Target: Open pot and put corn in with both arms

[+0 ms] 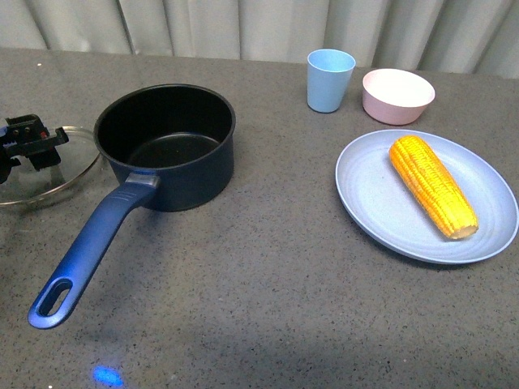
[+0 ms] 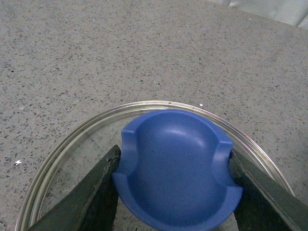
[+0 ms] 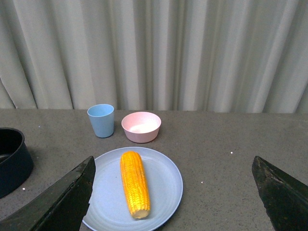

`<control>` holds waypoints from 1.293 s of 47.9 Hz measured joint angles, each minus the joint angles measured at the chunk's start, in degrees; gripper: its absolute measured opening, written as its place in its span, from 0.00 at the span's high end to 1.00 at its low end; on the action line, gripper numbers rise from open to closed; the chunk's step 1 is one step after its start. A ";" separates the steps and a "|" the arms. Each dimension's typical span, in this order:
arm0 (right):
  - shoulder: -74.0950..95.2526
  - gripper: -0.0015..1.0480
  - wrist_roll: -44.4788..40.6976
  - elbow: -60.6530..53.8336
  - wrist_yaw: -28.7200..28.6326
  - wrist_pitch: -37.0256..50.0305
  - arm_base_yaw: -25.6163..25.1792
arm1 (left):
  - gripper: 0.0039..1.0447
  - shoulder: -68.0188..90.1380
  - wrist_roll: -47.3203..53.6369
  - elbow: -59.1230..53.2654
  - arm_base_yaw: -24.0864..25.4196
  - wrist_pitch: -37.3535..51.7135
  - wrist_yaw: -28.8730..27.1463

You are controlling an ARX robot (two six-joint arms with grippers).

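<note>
The navy pot (image 1: 166,146) stands uncovered left of centre, its long blue handle (image 1: 89,251) pointing to the near left. My left gripper (image 1: 28,142) is shut on the blue knob (image 2: 178,166) of the glass lid (image 1: 40,174), which sits at the table's left edge beside the pot. The fingers (image 2: 91,192) press the knob from both sides. The corn (image 1: 432,185) lies on a light blue plate (image 1: 365,186) at the right. It also shows in the right wrist view (image 3: 134,183). My right gripper (image 3: 173,197) is open, back from the plate, and is not seen in the front view.
A light blue cup (image 1: 330,79) and a pink bowl (image 1: 397,95) stand at the back, behind the plate. A pale curtain hangs behind the table. The pot's rim (image 3: 9,159) shows at the edge of the right wrist view.
</note>
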 joint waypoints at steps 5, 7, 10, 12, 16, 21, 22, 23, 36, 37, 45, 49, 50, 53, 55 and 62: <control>0.00 0.09 0.00 0.00 0.00 0.00 0.00 | 0.46 0.46 0.09 0.17 0.09 0.02 -0.66; 0.00 0.09 0.00 0.00 0.00 0.00 0.00 | 0.46 0.46 0.04 0.15 0.13 0.02 -0.59; 0.00 0.09 0.00 0.00 0.00 0.00 0.00 | 0.34 0.44 -0.09 -0.07 0.26 0.02 -0.28; 0.00 0.09 0.00 0.00 0.00 0.00 0.02 | 0.29 0.37 -0.17 -0.31 0.31 0.02 -0.22; 0.00 0.09 0.00 0.00 0.00 0.00 0.00 | 0.14 -0.92 -0.66 -1.57 0.61 0.02 0.52; 0.00 0.09 0.00 0.00 0.00 0.00 0.00 | 0.05 -4.35 -1.27 -3.39 1.05 -0.20 0.61; 0.00 0.09 0.00 0.00 0.00 0.00 0.00 | 0.05 -4.87 -1.36 -3.65 1.11 -0.28 0.59; 0.00 0.09 0.00 0.00 0.00 0.00 0.00 | 0.06 -6.01 -1.51 -4.20 1.20 -0.52 0.63; 0.00 0.09 0.00 0.00 0.00 0.00 0.00 | 0.06 -24.90 -0.68 -15.63 2.14 -1.88 1.01; 0.00 0.09 0.00 0.00 0.00 0.00 0.00 | 0.06 -26.84 -0.76 -16.79 2.32 -2.45 1.05; 0.00 0.09 0.00 0.00 0.00 0.00 0.00 | 0.06 -43.32 -0.87 -25.31 4.15 -10.38 4.57; 0.00 0.09 0.00 0.00 0.00 0.00 0.00 | 0.06 -50.49 -0.90 -28.28 5.05 -14.47 6.32; 0.00 0.09 0.00 0.00 0.00 0.00 0.00 | 0.06 -53.31 -0.94 -29.35 5.49 -16.00 7.17; 0.00 0.09 0.00 0.00 0.00 0.00 0.00 | 0.06 -59.49 -1.25 -31.34 6.56 -20.00 8.87; 0.00 0.09 0.00 0.00 0.00 0.00 0.00 | 0.06 -65.11 -1.57 -33.00 7.76 -23.65 10.40; 0.00 0.09 -0.02 0.00 0.00 0.00 0.00 | 0.06 -82.34 -2.82 -37.05 12.61 -36.39 16.55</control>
